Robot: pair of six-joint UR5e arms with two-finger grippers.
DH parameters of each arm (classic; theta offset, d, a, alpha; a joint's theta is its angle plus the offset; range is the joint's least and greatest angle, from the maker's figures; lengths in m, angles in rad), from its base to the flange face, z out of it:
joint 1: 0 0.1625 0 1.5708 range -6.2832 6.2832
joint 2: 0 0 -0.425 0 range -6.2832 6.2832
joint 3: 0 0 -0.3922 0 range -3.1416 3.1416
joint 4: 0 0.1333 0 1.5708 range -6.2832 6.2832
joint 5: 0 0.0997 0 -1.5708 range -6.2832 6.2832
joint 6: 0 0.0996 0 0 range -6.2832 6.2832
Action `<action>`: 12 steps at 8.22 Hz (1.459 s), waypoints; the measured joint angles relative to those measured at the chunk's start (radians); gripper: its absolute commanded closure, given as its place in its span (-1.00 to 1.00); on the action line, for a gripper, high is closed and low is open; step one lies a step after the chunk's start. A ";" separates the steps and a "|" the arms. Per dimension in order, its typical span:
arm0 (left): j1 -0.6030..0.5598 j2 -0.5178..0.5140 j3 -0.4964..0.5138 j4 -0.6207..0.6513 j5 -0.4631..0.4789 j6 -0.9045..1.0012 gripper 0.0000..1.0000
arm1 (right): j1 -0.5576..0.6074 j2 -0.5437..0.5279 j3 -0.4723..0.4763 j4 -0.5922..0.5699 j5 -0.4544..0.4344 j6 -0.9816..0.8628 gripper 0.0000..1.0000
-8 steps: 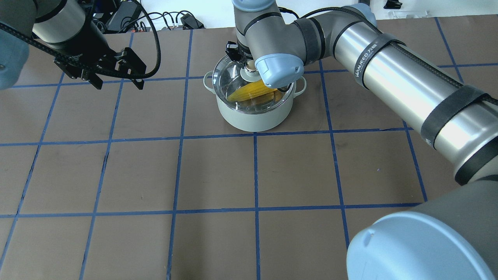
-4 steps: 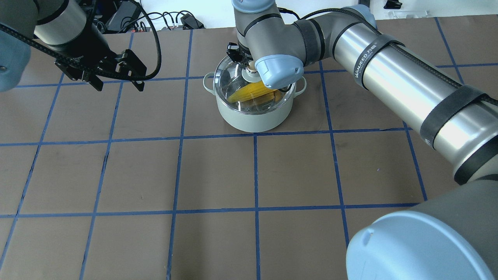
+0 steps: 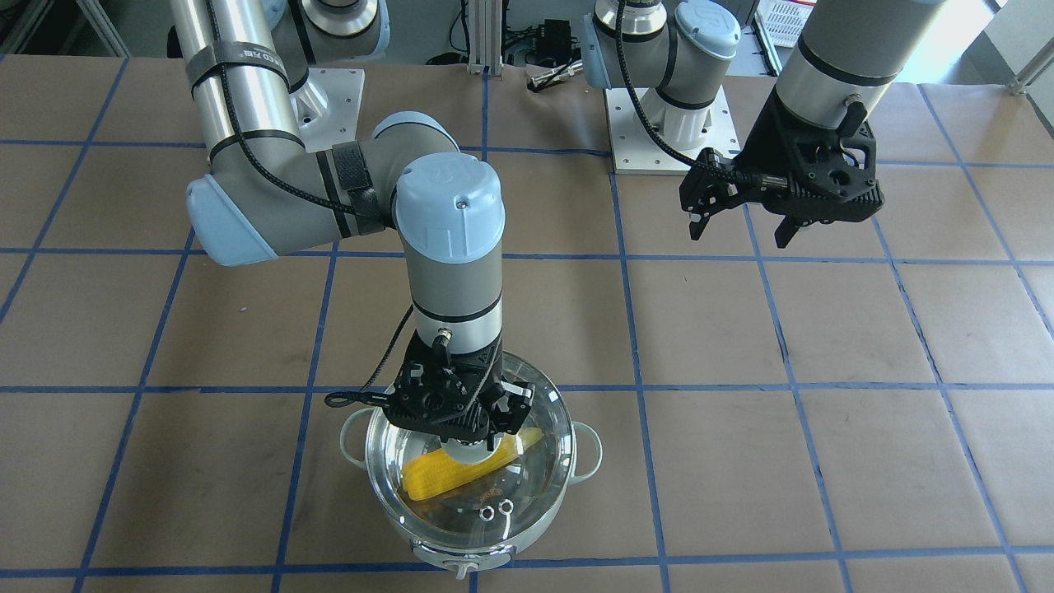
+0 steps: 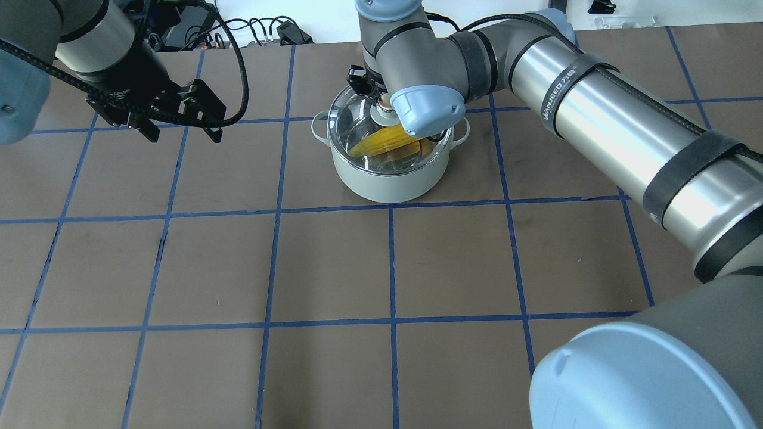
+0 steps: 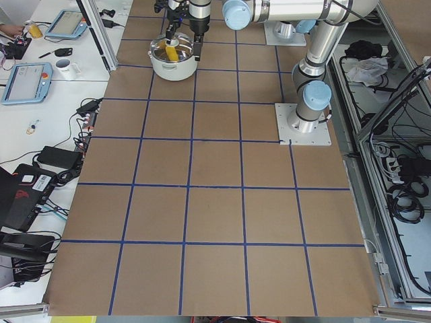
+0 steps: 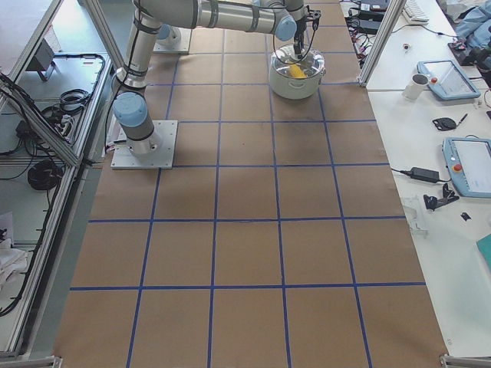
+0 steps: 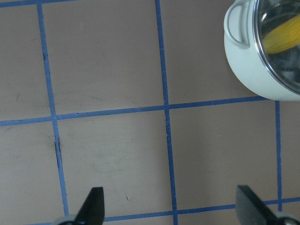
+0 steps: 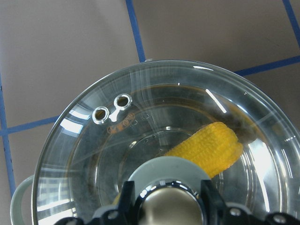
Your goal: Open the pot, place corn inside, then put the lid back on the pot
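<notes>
Two grippers are being shown over the table (image 4: 334, 268), and little is being altered between them. At the left of the overhead view, the left gripper (image 4: 182, 132) is being held almost still, its fingers spread wide and holding nothing, well apart from the pot (image 4: 381, 179). At the centre, the lid (image 4: 357, 119) is being held by its knob (image 8: 171, 211) in the right gripper (image 3: 469, 449), whose fingers are being kept clamped on either side of it. The pose has hardly shifted over the last second, so the lid is judged to be seated on the rim already and only the release is being awaited. The corn (image 4: 384, 140) is lying inside the pot, seen through the glass. The overhead view is being blocked by the right wrist, so the grasp is hidden there. The right wrist view is showing the fingers against the knob and the two vent holes (image 8: 100, 114). The left wrist view is showing only bare table between its fingertips, with the pot at the corner.
</notes>
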 measured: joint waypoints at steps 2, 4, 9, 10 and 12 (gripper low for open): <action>0.000 0.000 -0.001 0.000 0.000 -0.001 -1.00 | 0.000 0.002 0.002 0.000 0.007 0.013 -0.80; 0.000 0.000 -0.001 0.000 0.000 -0.001 -1.00 | 0.000 0.008 0.008 0.002 0.014 0.021 -1.00; 0.000 0.001 0.000 0.002 -0.001 -0.003 -1.00 | -0.007 -0.055 0.006 0.014 0.034 0.007 -1.00; 0.000 0.000 0.001 0.001 -0.001 -0.004 -1.00 | -0.013 -0.107 0.016 0.054 0.034 -0.012 -1.00; 0.000 0.002 0.001 -0.003 0.001 -0.005 -1.00 | -0.062 -0.249 0.053 0.221 0.033 -0.083 -1.00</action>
